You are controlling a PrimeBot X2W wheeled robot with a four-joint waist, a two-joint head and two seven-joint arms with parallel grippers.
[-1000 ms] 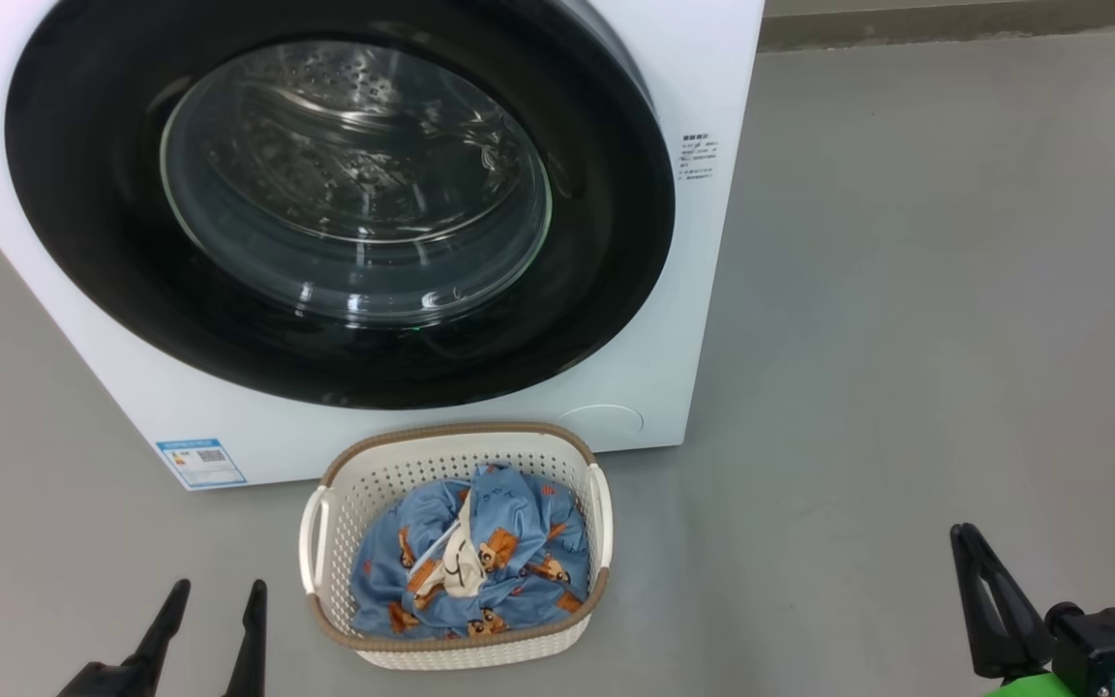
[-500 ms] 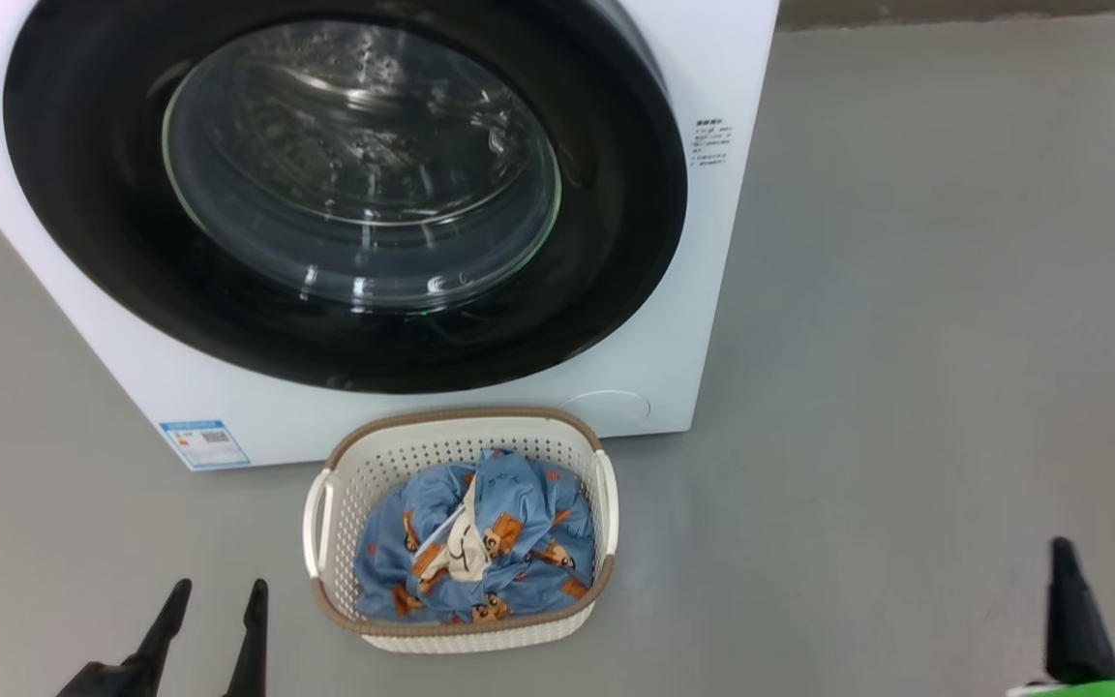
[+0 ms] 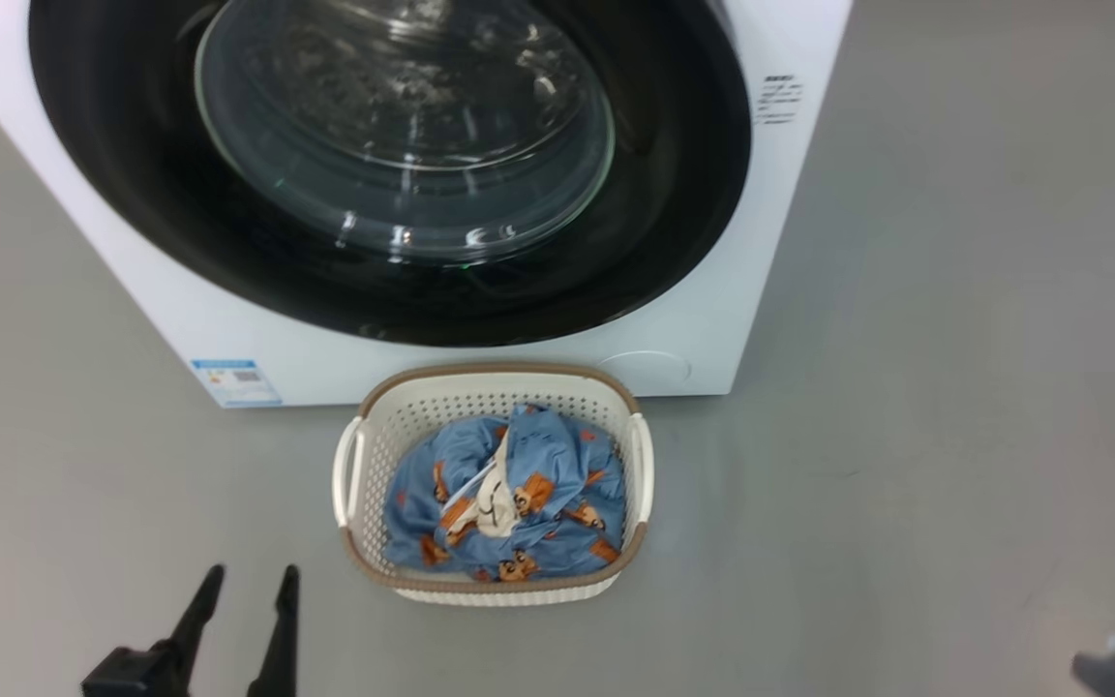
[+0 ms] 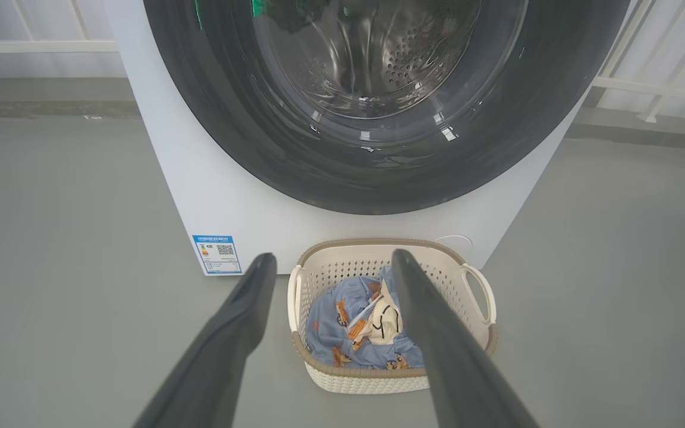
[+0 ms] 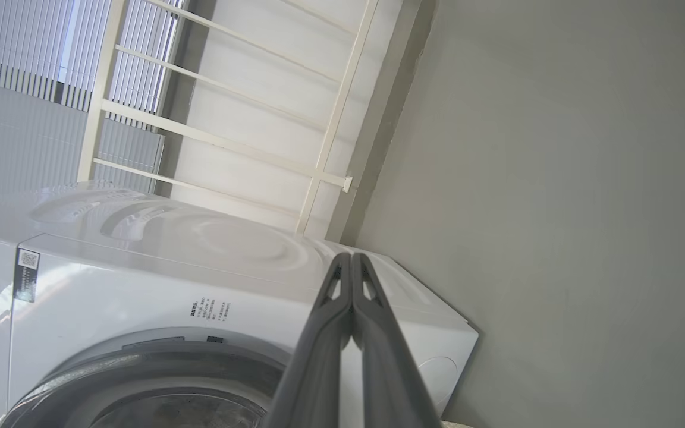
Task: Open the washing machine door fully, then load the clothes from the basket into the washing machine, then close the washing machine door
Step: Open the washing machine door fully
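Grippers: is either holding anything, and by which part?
Nothing is held. The left gripper is open, the right gripper shut empty; the light blue printed clothes lie in the cream perforated plastic basket.

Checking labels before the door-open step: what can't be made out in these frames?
- washing machine door: top cut off by the upper edge, head and left wrist views.
- clothes: bunched in the basket, piece count unclear; a finger of the left gripper covers part, left wrist view.
- blue label sticker: print too small.
- right gripper: blurred, cut by right edge, head view.
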